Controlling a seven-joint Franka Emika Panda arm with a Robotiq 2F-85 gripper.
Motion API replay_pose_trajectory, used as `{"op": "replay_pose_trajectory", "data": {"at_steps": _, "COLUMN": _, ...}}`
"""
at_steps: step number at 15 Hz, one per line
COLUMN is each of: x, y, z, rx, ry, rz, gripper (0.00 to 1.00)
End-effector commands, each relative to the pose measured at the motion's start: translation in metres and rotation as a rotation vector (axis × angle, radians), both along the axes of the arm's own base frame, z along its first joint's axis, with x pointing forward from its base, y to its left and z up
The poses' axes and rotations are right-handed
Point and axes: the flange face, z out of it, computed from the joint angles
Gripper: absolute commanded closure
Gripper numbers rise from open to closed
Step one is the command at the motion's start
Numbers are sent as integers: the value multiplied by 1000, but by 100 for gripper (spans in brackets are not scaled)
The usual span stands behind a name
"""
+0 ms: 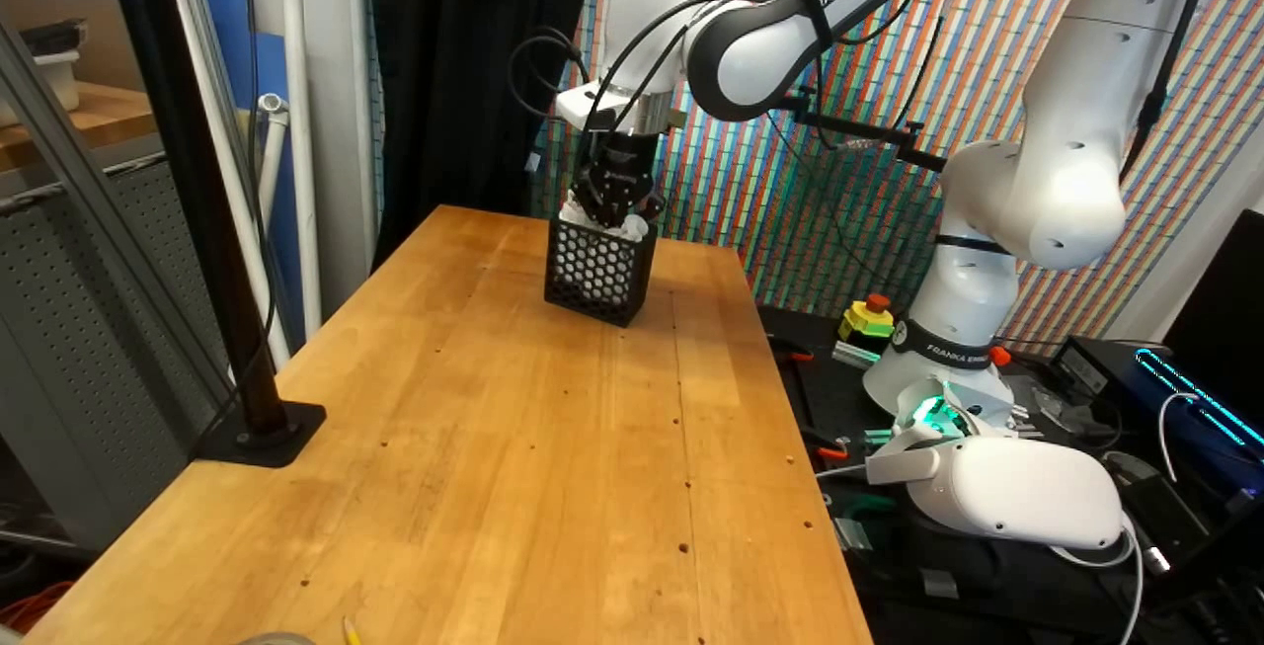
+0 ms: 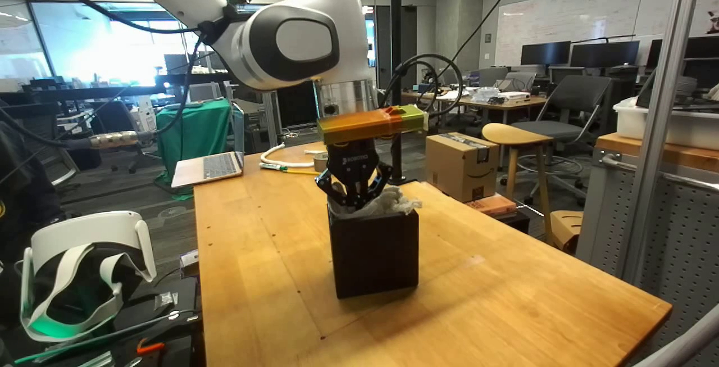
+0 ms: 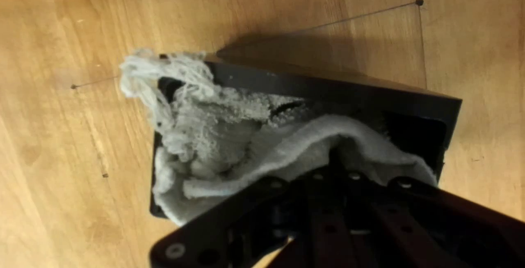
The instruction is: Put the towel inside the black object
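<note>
1. Nearest of all in the wrist view, the gripper looms dark, its jaws clenched together and its tips down in pale cloth; I can't tell whether any of it is pinched between them. That cloth is the towel, bunched inside the black basket. It fills most of the opening, leaving a dark gap at one end, while a frayed, stringy bit flops over the rim at the other.

2. In an exterior view, the basket stands upright toward the far end of the wooden table, pale cloth showing through its honeycomb holes and a little towel poking up around the gripper.

3. In an exterior view, the basket shows me a plain dark side, crumpled towel rising above its rim beside the gripper. A white bin on a cabinet has dark things showing over its edge; beyond the table, a cardboard box stands with its flaps closed.
</note>
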Motion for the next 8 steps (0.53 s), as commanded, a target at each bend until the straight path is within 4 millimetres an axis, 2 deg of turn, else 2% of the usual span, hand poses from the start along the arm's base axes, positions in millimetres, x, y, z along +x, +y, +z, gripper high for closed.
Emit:
{"op": "replay_pose_trajectory", "data": {"at_steps": 1, "x": 9, "y": -5, "z": -18, "rx": 45, "ry": 33, "rz": 12, "gripper": 96}}
{"op": "replay_pose_trajectory", "data": {"at_steps": 8, "x": 19, "y": -21, "z": -59, "rx": 133, "ry": 129, "rz": -17, "gripper": 96}}
